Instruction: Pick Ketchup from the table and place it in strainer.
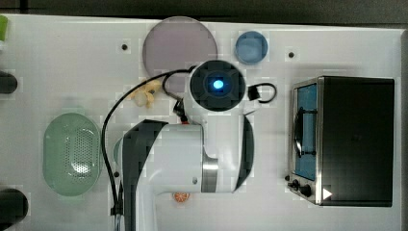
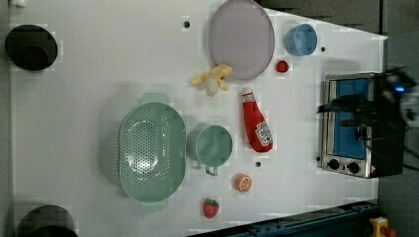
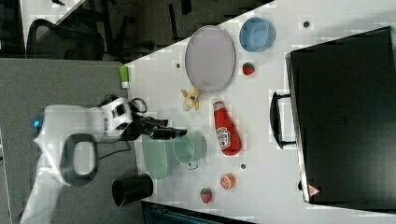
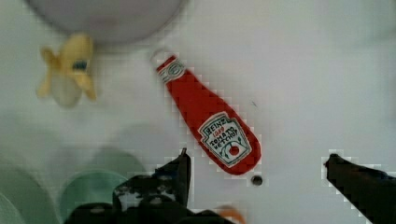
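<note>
The ketchup (image 2: 256, 126) is lying flat on the white surface (image 2: 99, 89), its white cap pointing toward the grey plate (image 2: 241, 38) and the peeled banana (image 2: 213, 80), its label facing up. In the left view it is sitting just to the right of the small green bowl (image 2: 211, 145), apart from it, and the strainer (image 2: 151, 151) is resting on the far side of that bowl, touching or nearly touching it. I am holding my fingers (image 4: 187, 168) spread wide with nothing between them; in the wrist view they are hanging above the surface, with the bottle's fat end lying between the two tips and not touching either. Farther out, an orange slice (image 2: 242, 182) and a strawberry (image 2: 211, 208) are lying beyond the bowl, a blue cup (image 2: 300, 39) is standing by the plate, and the toaster oven (image 2: 352, 123) is sitting at the left view's right.
</note>
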